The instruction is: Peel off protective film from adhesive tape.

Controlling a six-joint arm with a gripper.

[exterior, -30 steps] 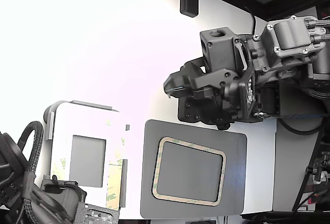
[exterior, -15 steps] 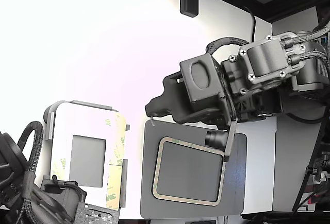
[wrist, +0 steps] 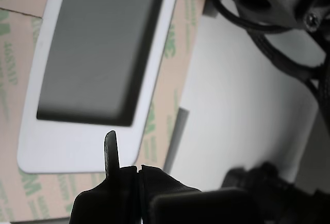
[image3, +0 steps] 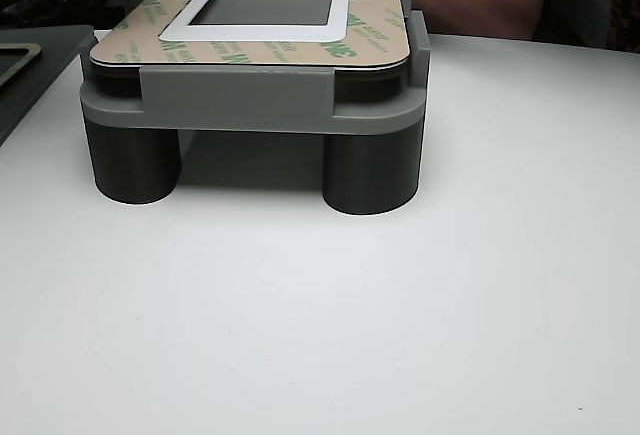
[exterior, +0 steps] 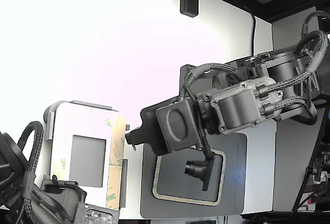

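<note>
1. While the arm is reaching across the white table [exterior: 93, 54] toward the exterior view's left, its gripper [exterior: 135, 134] is hanging between the dark grey panel [exterior: 149, 203] and the white plate [exterior: 82, 118], its tip just beside the plate's right edge.
2. In the wrist view the gripper [wrist: 124, 165] is showing two dark fingers pressed together with only a hairline seam between them, and nothing is sitting in their grasp; one thin fingertip [wrist: 110, 147] is sticking up past the other.
3. A tan ring with green marks is lying flat on the dark grey panel at the near middle of the exterior view, partly hidden by the arm's wrist and its small camera.
4. The adhesive tape under the protective film is not showing separately in these views, so its state cannot be told.
5. The white plate is sitting on a grey holder [image3: 250, 105] with round dark legs, to the exterior view's left of the panel.
6. Straight tan strips [image3: 250, 52] of protective film with green print are covering the plate's border, and a dark grey window [image3: 265, 3] is lying in its middle.
7. In the wrist view the plate [wrist: 77, 152] and its tan strips [wrist: 170, 90] are filling the space beyond the fingertip, but whether the tip is touching them cannot be told.
</note>
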